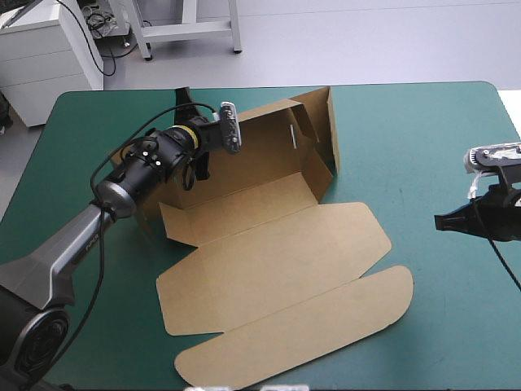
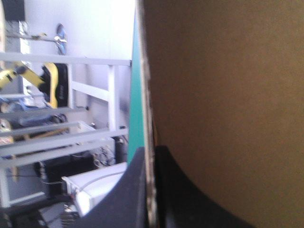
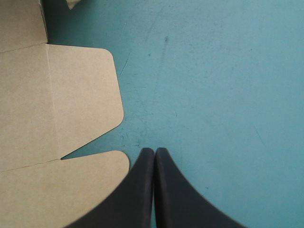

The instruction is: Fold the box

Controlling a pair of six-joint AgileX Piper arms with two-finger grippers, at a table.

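The brown box lies mid-table with its back wall and right side wall raised. Its lid and rounded front flap lie flat toward the near edge. My left gripper is at the left end of the back wall. In the left wrist view its black fingers are shut on the board's edge, and the brown board fills one side. My right gripper hovers shut over the cover at the table's right, apart from the box. In its own view the right gripper is just beside the lid's rounded corners.
A wide strip of teal-green cover separates the box from my right gripper. The table's far edge runs close behind the raised back wall. The left arm crosses the table's left side.
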